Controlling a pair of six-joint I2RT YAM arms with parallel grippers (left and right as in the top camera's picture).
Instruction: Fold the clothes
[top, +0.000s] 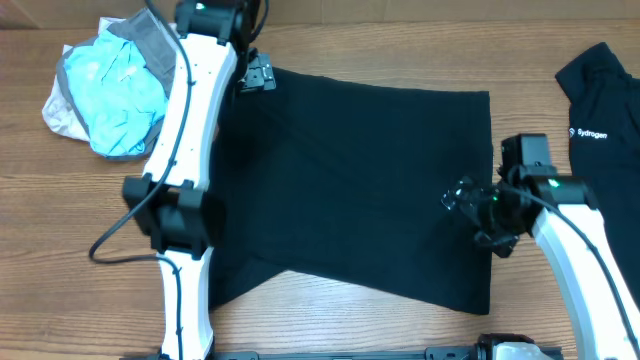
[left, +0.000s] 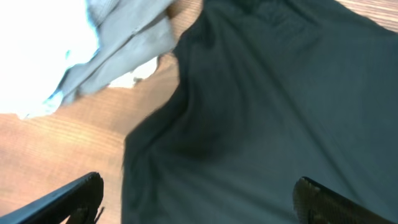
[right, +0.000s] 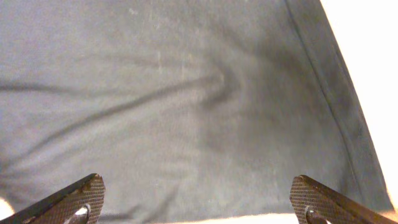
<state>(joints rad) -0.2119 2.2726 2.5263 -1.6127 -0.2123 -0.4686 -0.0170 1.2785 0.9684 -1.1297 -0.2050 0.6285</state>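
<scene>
The black shirt (top: 350, 190) lies spread out flat in the middle of the wood bench (top: 330, 335). It covers most of the space btwn the two arms. Its top edge & right edge look straight. The bottom edge slants up toward the left (a corner there looks tucked or folded, can't tell which).

The left fingers (top: 257, 76) are at the far left corner of the shirt, right by its top edge. In the left wrist view both fingers (left: 78, 198) stand wide apart w/ nothing btwn them. They are let go, well above the dark cloth (left: 261, 112). The white left arm (top: 185, 160) runs along the shirt's left side.

The right fingers (top: 462, 197) are over the shirt near its right edge, about halfway down. In the right wrist view these fingers (right: 78, 199) are spread wide too, holding nothing. The cloth (right: 186, 106) under them has a few soft creases, & a hem runs down the right side.

A bundle of light-blue, grey & beige clothes (top: 110, 90) sits in the far left corner of the bench, near the shirt but not on it. The left wrist view shows it as well (left: 118, 43), w/ a strip of bare wood beside it.

Another black top w/ white "Sydrogen" letters (top: 600, 110) lies at the far right, apart from the plain shirt.
</scene>
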